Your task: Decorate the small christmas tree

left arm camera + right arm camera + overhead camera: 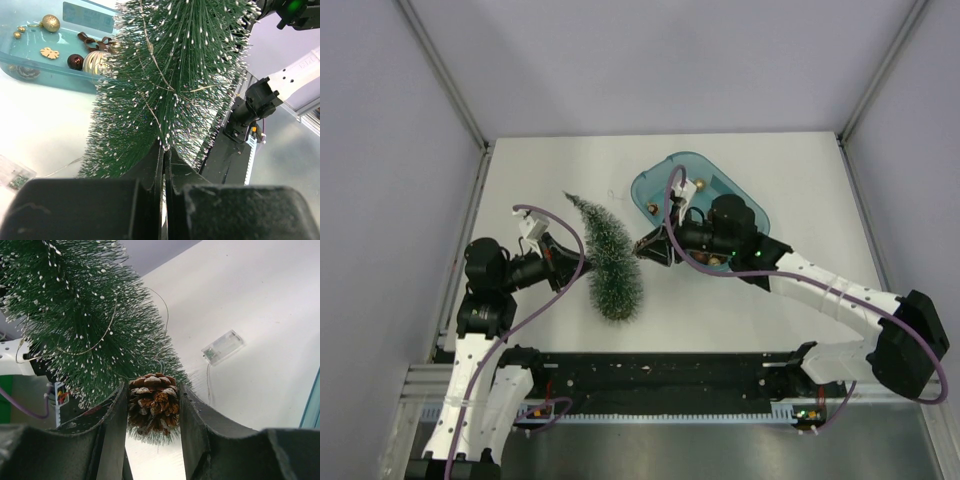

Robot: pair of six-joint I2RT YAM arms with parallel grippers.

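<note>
While the small christmas tree (pixel 607 255) is being held up in the air slantwise between the two arms, its wide base end pointing toward the robot and its tip pointing away and to the left, the right gripper (pixel 646 245) is pinching a pine cone (pixel 152 407) between its fingers. It is hovering at the tree's right flank, roughly midway along its length. In the right wrist view the cone's top is sitting right against the frosted bristles, touching or all but touching.

The left gripper (pixel 572 263) is holding the tree at the opposite flank with its jaws closed on it. A thin wire is running over the bristles just at its tips, but I cannot tell whether it is pinching that wire.

The tree's long axis is running across the right gripper's line of reach, so the cone is facing the side of the tree straight ahead of the fingers — not the tip. The next move is probably calling for a short push into the bristles and then a release, with the left arm bracing from the far side. The teal tray (pixel 642 182) is sitting behind the right arm.
</note>
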